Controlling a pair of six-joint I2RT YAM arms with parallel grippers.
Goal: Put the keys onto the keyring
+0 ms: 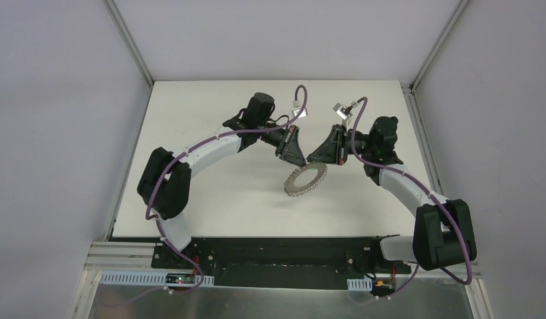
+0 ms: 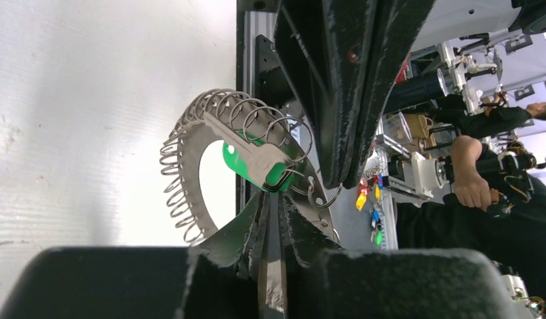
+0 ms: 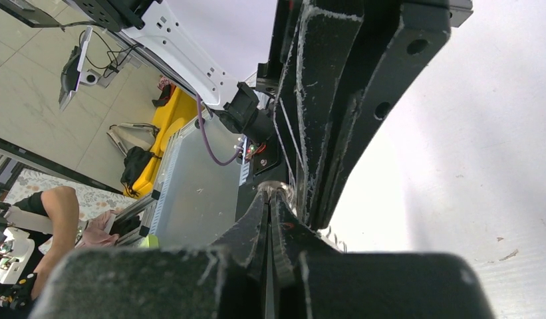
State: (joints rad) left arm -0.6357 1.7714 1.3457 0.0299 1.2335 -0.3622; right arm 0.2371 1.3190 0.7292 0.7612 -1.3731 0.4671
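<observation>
Keyring point(image 1: 305, 179): being held up tilted over the table point(image 1: 210, 199), with its wide hole being shown to the top camera; flat grey band being fringed by wire loops point(image 2: 173, 193) along the outer edge; whether its low edge is touching the table cannot be told
Right gripper point(image 1: 316, 158): being pressed onto the keyring's far rim; jaws clenched, with a silvery bit of the rim being pinched between the tips in the right wrist view
Left gripper point(image 2: 273, 199): being set against the keyring's far-left rim, just beside the right gripper; jaws slightly open, with the key point(image 2: 238, 159) being at their tips by the lower edge of its green head, as far as the left wrist view is showing
Key position: being carried at the keyring itself; green head being seen partly across the keyring's hole and partly in front of the band, touching it; blade being in view across the band, but whether a loop is being threaded cannot be told
Left arm point(image 1: 203, 153) and right arm point(image 1: 403, 186): being bent inward from either side of the keyring, wrists being held about level above it
Purple cables point(image 1: 300, 100): being looped on the far side of the keyring, one over each wrist
Beyond the keyring, left wrist view: a person's forearm point(image 2: 469, 176) being caught past the table edge, with the rest being blurred
</observation>
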